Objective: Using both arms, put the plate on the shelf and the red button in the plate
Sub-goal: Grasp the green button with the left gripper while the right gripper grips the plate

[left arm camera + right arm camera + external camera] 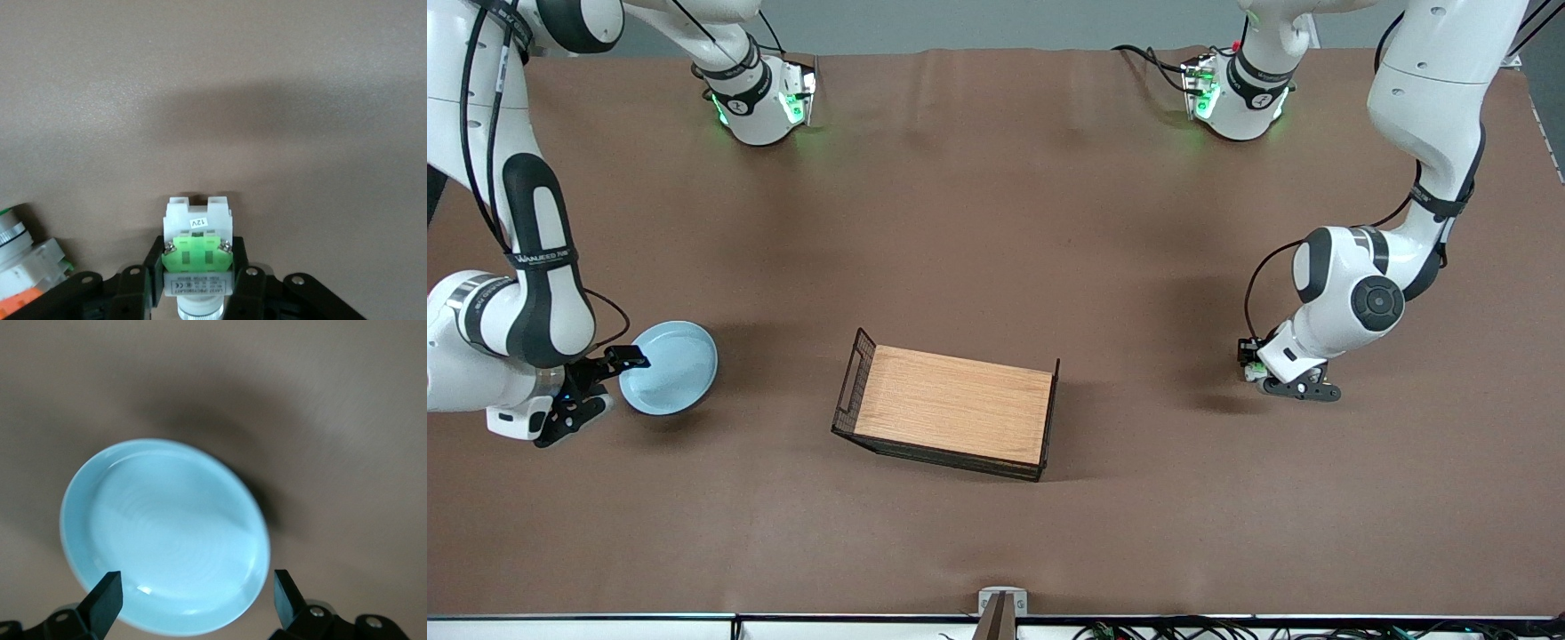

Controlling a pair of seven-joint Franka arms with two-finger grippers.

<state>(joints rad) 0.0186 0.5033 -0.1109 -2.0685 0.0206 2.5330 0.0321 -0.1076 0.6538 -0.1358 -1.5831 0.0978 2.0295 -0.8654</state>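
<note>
A brown cloth [996, 222] covers the whole table, with a few soft wrinkles. A grey wall [996, 22] stands along its top edge.

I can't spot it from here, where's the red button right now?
The red button sits between the left gripper fingers, low over the table toward the left arm's end, apart from the wooden tray.

Plate [669, 367] beside tray [951, 413]
</note>
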